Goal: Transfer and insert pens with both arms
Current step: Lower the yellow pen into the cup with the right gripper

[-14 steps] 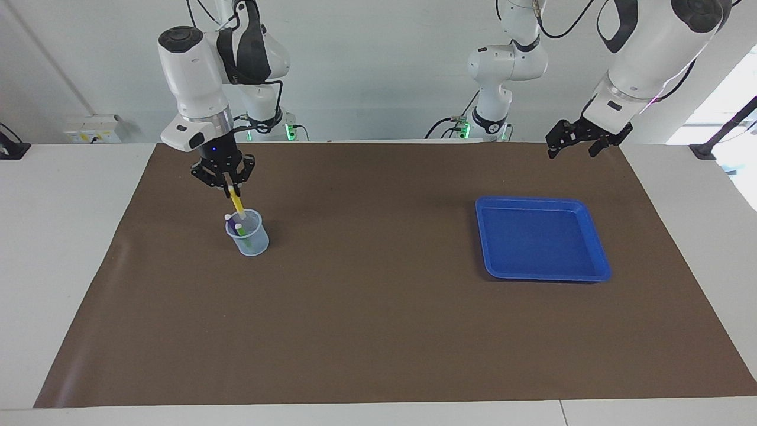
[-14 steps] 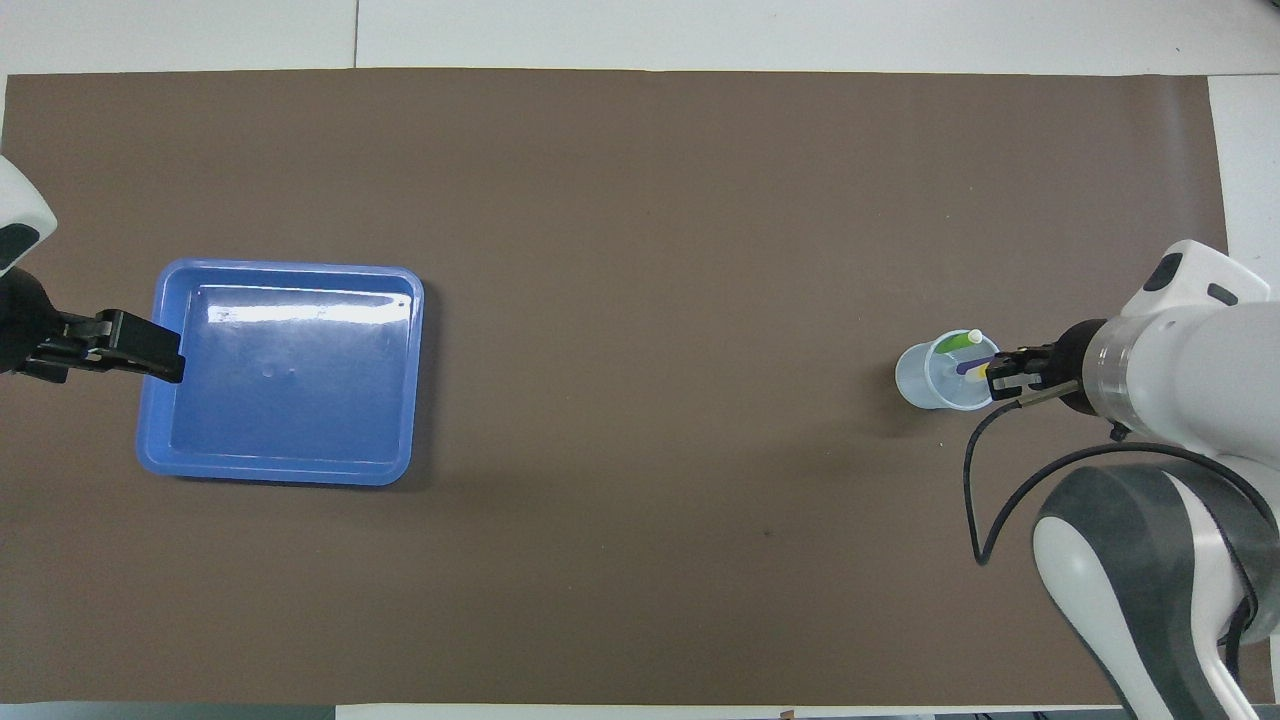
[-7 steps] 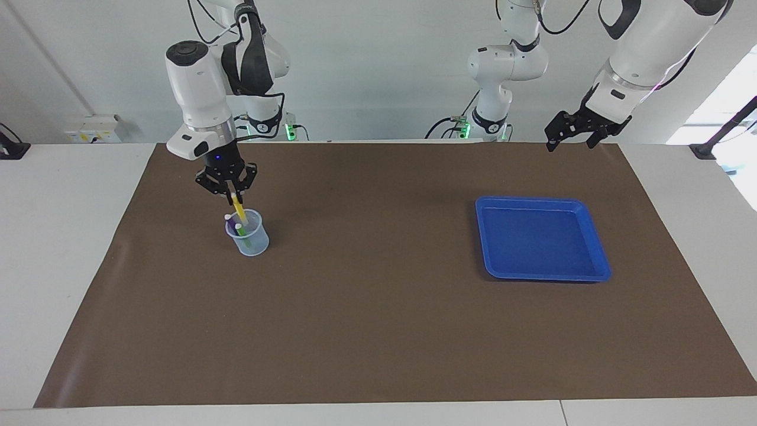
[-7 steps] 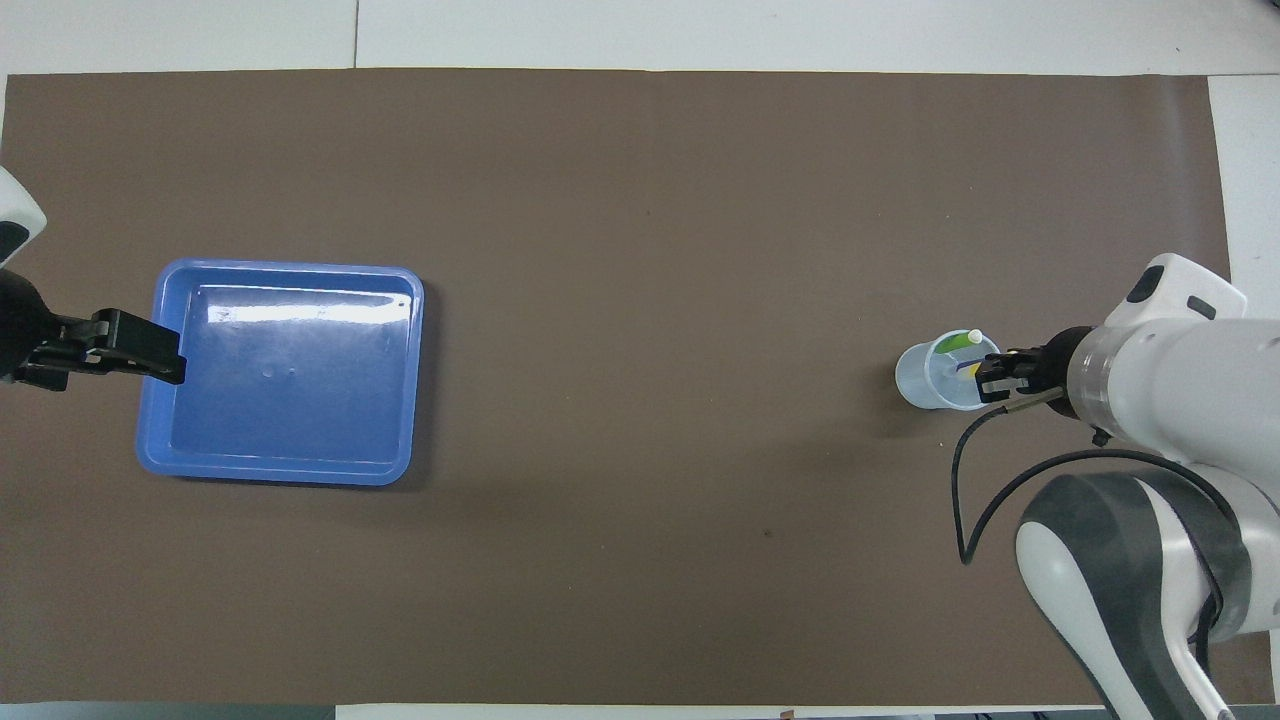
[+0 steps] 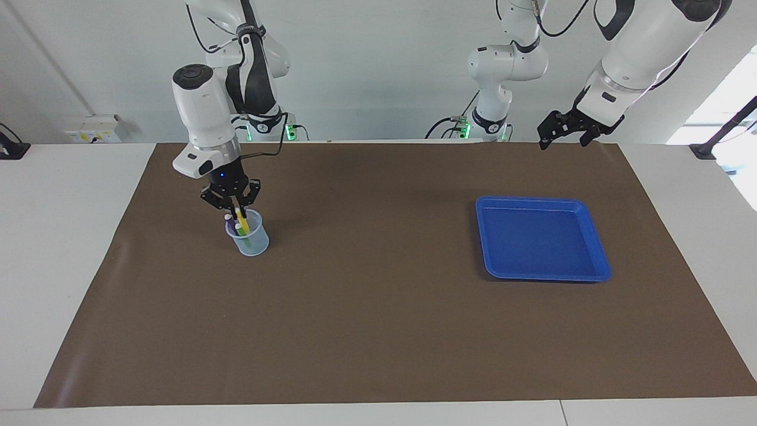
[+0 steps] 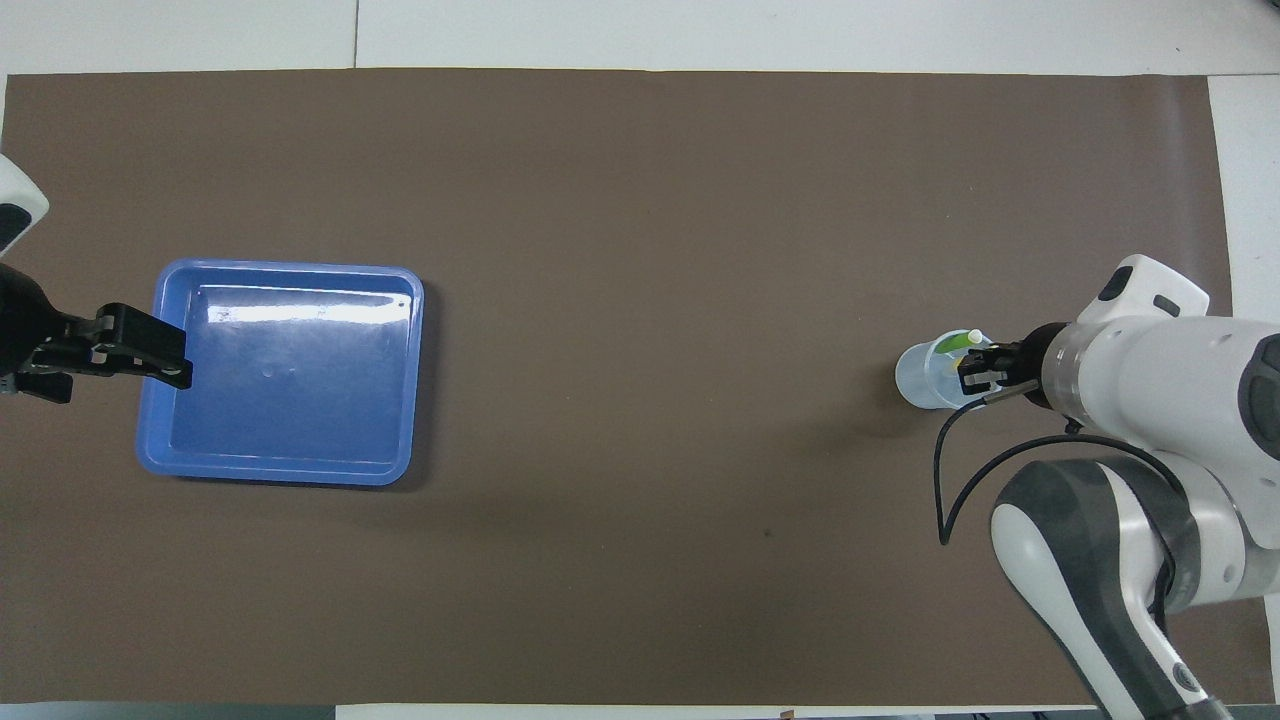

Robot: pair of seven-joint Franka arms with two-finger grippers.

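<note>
A clear plastic cup (image 5: 253,241) (image 6: 918,378) stands on the brown mat toward the right arm's end. A green pen (image 5: 245,238) (image 6: 956,343) and a purple pen (image 5: 227,218) lean inside it, pale ends up. My right gripper (image 5: 236,211) (image 6: 976,376) hangs just above the cup's rim, shut on the yellow pen (image 5: 242,220), whose lower part is down inside the cup. My left gripper (image 5: 560,141) (image 6: 183,362) waits open and empty, raised high in the air at the left arm's end.
A blue tray (image 5: 597,245) (image 6: 290,268) with nothing in it lies on the mat toward the left arm's end. Two smaller white arms with green lights (image 5: 494,65) stand at the robots' edge. A black cable (image 6: 945,480) loops from the right wrist.
The right gripper has come down with the yellow pen, sinking it deeper into the cup. The left gripper has drifted a little higher and slightly further in over the tray.
</note>
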